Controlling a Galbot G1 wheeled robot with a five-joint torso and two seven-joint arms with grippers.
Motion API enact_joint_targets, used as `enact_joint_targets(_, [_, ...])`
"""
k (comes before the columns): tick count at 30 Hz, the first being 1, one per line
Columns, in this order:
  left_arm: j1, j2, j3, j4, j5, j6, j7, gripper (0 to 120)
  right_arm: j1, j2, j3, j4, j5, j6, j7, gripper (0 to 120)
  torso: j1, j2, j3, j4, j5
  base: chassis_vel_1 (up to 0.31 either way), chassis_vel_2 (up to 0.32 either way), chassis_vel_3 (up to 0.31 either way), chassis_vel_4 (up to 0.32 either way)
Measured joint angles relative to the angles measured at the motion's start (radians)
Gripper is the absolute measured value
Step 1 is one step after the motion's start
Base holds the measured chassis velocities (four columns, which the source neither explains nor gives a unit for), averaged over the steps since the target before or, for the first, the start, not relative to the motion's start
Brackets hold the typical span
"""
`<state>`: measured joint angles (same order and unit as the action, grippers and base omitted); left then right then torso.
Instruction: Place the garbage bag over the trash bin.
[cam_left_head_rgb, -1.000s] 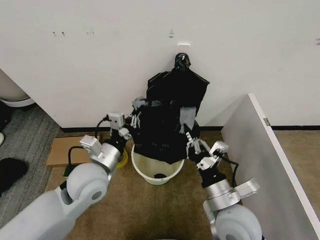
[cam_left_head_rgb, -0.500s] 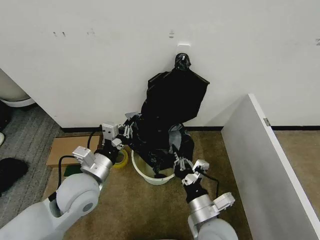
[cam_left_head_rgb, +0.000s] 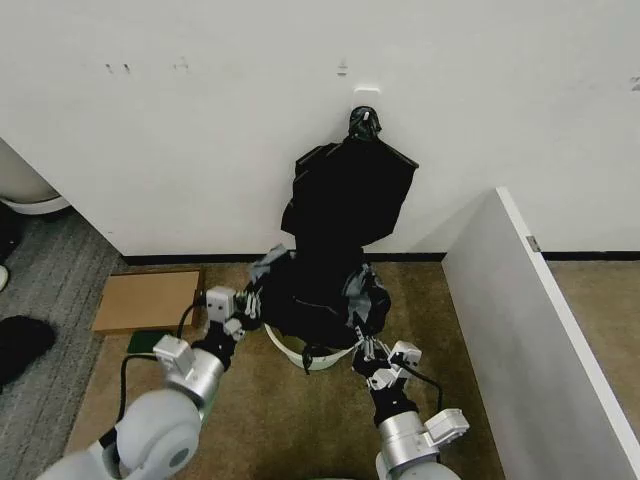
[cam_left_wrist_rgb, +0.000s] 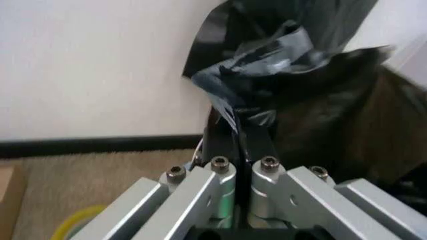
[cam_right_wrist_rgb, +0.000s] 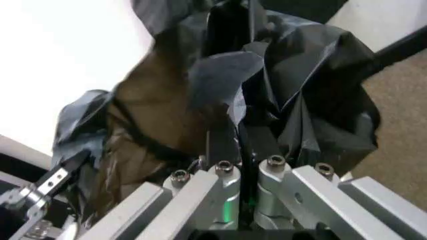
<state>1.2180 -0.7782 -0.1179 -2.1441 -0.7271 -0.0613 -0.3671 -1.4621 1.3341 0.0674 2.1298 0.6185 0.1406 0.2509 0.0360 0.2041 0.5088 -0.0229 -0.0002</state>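
Note:
The glossy black garbage bag (cam_left_head_rgb: 312, 298) is draped low over the white trash bin (cam_left_head_rgb: 287, 351), of which only a strip of front rim shows beneath it. My left gripper (cam_left_head_rgb: 246, 303) is at the bag's left side, shut on a fold of film (cam_left_wrist_rgb: 235, 116). Pinching the bag's right front edge is my right gripper (cam_left_head_rgb: 364, 349), shut on crinkled plastic (cam_right_wrist_rgb: 235, 131). The bin's inside is hidden by the bag.
A knotted black plastic bundle (cam_left_head_rgb: 352, 190) hangs on the wall right behind the bin. A white partition panel (cam_left_head_rgb: 520, 330) stands to the right. Flat cardboard (cam_left_head_rgb: 145, 298) lies on the carpet at the left. A yellow tape roll (cam_left_wrist_rgb: 75, 225) lies by the bin.
Both grippers have come down and toward me with the bag. The bag has dropped from in front of the hanging bundle onto the bin, covering most of its rim.

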Motion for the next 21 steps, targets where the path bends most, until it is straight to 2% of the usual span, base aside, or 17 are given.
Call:
enact_joint_targets(7, [0.048, -0.041, 0.000, 0.011, 0.025, 0.000, -0.025, 0, -0.021, 0.026, -0.015, -0.053, -0.092, 0.025, 0.013, 0, 0.000, 0.000, 0.000, -0.0001, 0.0002, 0.000, 0.000, 0.000, 0.000])
enact_joint_targets(14, [0.134, -0.049, -0.011, -0.010, 0.036, 0.007, -0.038, 0, -0.051, 0.012, -0.002, -0.062, -0.121, 0.018, 0.060, 0, 0.000, 0.000, 0.000, -0.0001, 0.0003, 0.000, 0.000, 0.000, 0.000])
enact_joint_targets(21, [0.167, -0.054, -0.012, -0.006, 0.045, 0.015, -0.053, 0, -0.044, 0.018, -0.004, -0.076, -0.122, -0.003, 0.111, 0, 0.000, 0.000, 0.000, 0.0000, 0.0002, 0.000, 0.000, 0.000, 0.000])
